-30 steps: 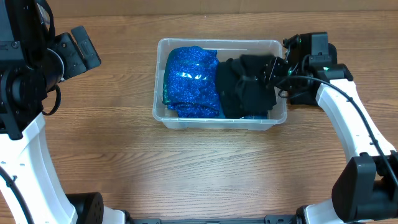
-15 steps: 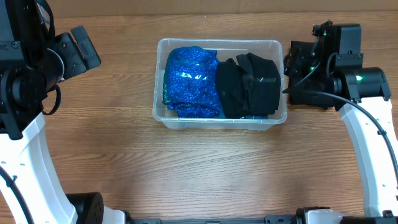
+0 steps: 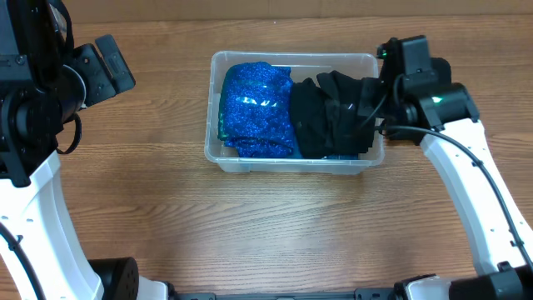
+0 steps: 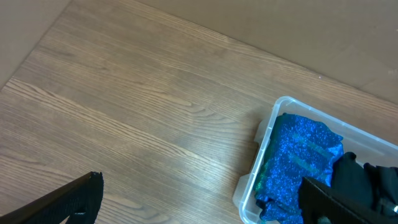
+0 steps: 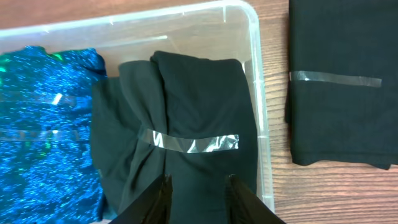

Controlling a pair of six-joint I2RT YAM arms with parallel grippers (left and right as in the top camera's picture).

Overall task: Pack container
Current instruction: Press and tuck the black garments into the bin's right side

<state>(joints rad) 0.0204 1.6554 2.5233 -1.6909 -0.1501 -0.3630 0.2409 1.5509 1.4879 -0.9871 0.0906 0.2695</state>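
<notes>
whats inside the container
A blue sparkly bundle and a taped black cloth lie side by side in the container. They cover its floor, so anything underneath is hidden.

Container (image 3: 296, 164) on table (image 3: 250, 233), left bundle (image 3: 254, 108) touching right bundle (image 3: 329, 121) inside, folded cloth (image 5: 339, 81) outside its right wall.

I read this as a robotics lab bench. A white-and-black left arm (image 3: 29, 208) and a matching right arm (image 3: 458, 179) flank a wood-grain laminate table (image 3: 275, 233). A black cable (image 3: 500, 196) trails along the right arm, and a plain brown board (image 4: 280, 25) backs the table's far edge.
</notes>
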